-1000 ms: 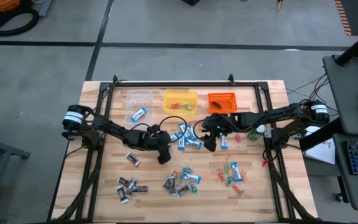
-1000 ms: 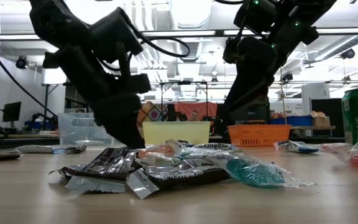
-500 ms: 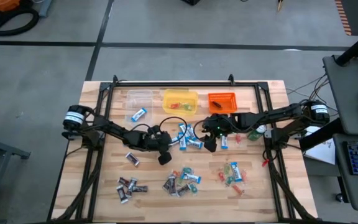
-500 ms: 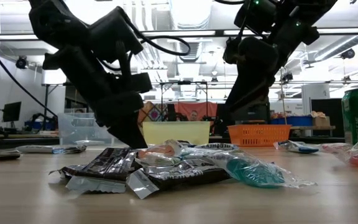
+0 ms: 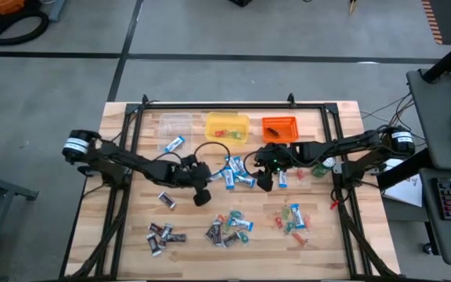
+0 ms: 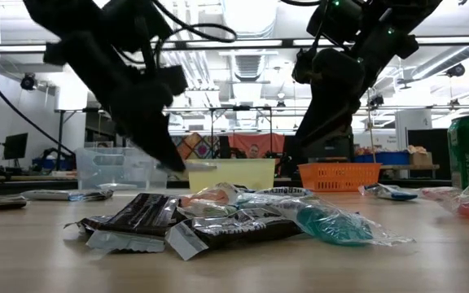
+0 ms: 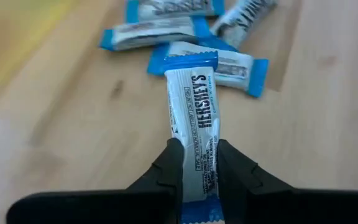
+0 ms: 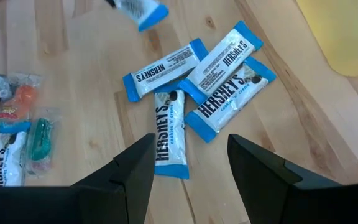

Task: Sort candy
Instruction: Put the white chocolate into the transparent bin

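Pale wooden slats make up the table top (image 5: pixel 131 235), framed by black rails and set on a grey concrete floor; the low view looks past it into a bright workshop. Along the far edge stand three square tubs: a clear plastic tub (image 5: pixel 175 122), a yellow plastic tub (image 5: pixel 226 126) with a few small sweets in it, and an orange mesh tub (image 5: pixel 279 127).

Taking the yellow tub as the landmark: just in front of it lies a cluster of blue-and-white wrapped bars (image 8: pixel 197 78), four of them overlapping in the right wrist view. The left gripper (image 7: pixel 194 163) sits in front of the tub, toward the clear tub's side, its two dark fingers (image 7: pixel 169 168) clamped on a single blue-and-white wrapped Hershey's bar (image 7: pixel 194 134), which sticks out forward between them above the wood. The right gripper (image 8: pixel 188 158) hangs over the cluster on the orange tub's side, its fingers spread wide and holding nothing.

One more blue-and-white bar (image 5: pixel 174 144) lies beside the yellow tub, inside the clear one. Well in front of the yellow tub, near the table's near edge, are a group of dark brown wrapped sweets (image 5: pixel 161 234), a mixed heap of dark and bright wrappers (image 6: pixel 218 220) and a scatter of small red, green and orange sweets (image 5: pixel 292 218).
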You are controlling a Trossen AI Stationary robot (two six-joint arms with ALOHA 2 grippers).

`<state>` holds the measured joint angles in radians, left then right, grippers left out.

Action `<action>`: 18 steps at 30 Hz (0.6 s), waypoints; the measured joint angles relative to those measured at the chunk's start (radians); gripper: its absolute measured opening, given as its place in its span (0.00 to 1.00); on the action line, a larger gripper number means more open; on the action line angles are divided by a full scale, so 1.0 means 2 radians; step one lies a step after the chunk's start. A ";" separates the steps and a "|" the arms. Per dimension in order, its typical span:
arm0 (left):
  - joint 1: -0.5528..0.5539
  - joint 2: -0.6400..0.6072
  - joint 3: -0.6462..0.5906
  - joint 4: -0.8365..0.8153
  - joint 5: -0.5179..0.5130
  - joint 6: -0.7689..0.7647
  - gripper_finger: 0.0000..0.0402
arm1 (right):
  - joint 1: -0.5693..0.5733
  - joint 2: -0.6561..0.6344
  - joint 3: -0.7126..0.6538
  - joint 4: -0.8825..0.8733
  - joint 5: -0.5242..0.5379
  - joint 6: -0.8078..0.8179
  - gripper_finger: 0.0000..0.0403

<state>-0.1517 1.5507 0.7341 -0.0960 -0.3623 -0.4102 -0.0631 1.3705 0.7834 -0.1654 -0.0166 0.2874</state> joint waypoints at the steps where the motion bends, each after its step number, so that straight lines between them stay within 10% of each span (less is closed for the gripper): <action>1: 0.001 -0.015 0.000 -0.013 -0.010 -0.006 0.09 | 0.000 0.000 0.000 0.000 0.000 0.000 0.48; 18: 0.120 -0.259 -0.023 -0.227 -0.185 -0.141 0.09 | 0.000 0.000 0.000 0.029 0.013 -0.004 0.48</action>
<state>0.0878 1.0332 0.6891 -0.5507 -0.7326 -0.6930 -0.0631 1.3705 0.7826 -0.1068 0.0086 0.2801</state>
